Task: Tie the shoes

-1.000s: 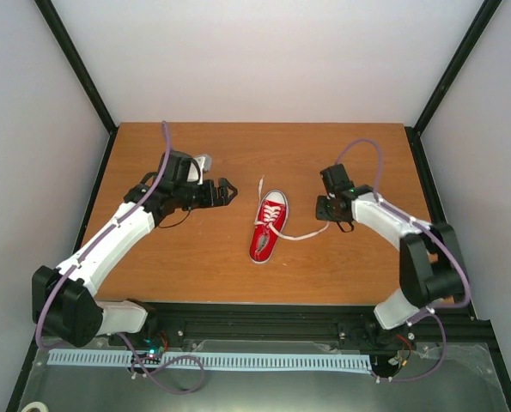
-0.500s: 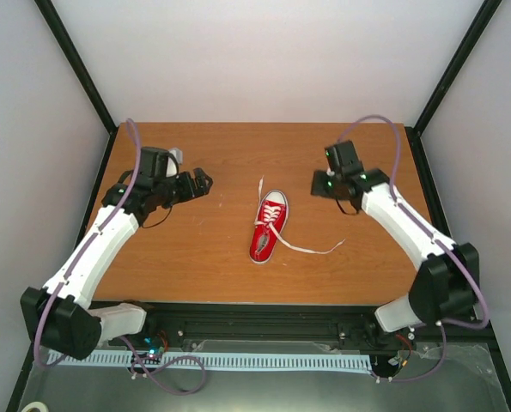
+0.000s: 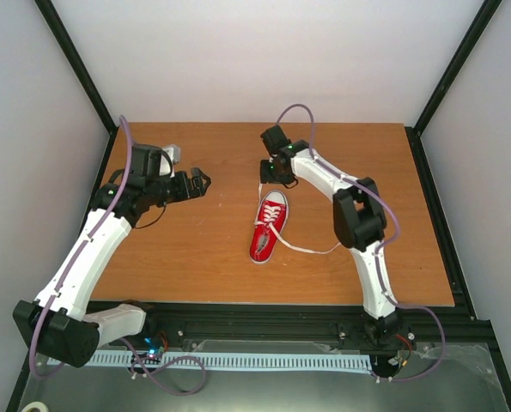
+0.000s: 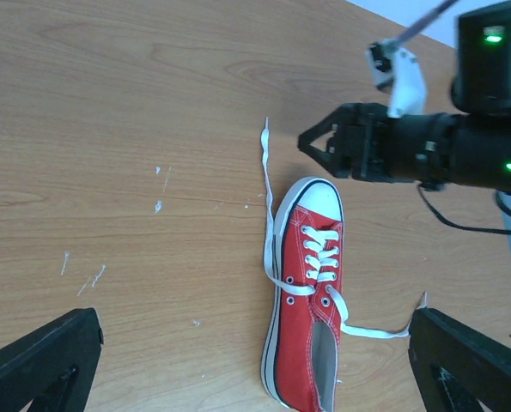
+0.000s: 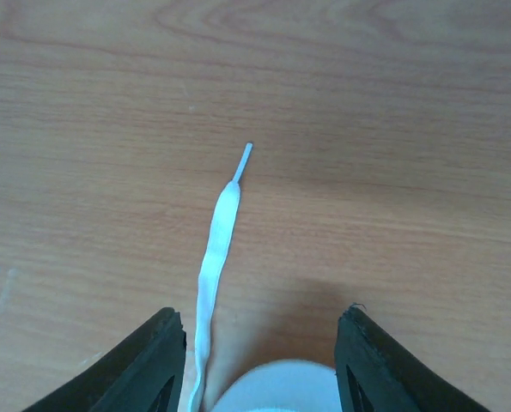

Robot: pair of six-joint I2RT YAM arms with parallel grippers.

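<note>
Two laces (image 4: 265, 163) sprawl — sneaker (image 4: 309, 300) untied.

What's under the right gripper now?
Below the open right gripper: the shoe's white toe cap and a loose lace end on the table. The wrist camera shows no more of the shoe.

I read this as robotics lab test cell, not home or shop. My left arm (image 3: 92, 249) and right arm (image 3: 324, 176) sit bolted to black rail (image 3: 264, 322) at near edge of wooden tabletop (image 3: 195, 257). Plain white panels (image 3: 264, 60) wall bench on three sides, with black frame posts (image 3: 75, 64) at corners. Purple cables (image 3: 123, 137) loop loose off arm joints. White slotted strip (image 3: 238, 360) and exposed wiring (image 3: 152, 350) lie below rail. Green status light (image 4: 494, 37) glows on right arm housing.
</note>
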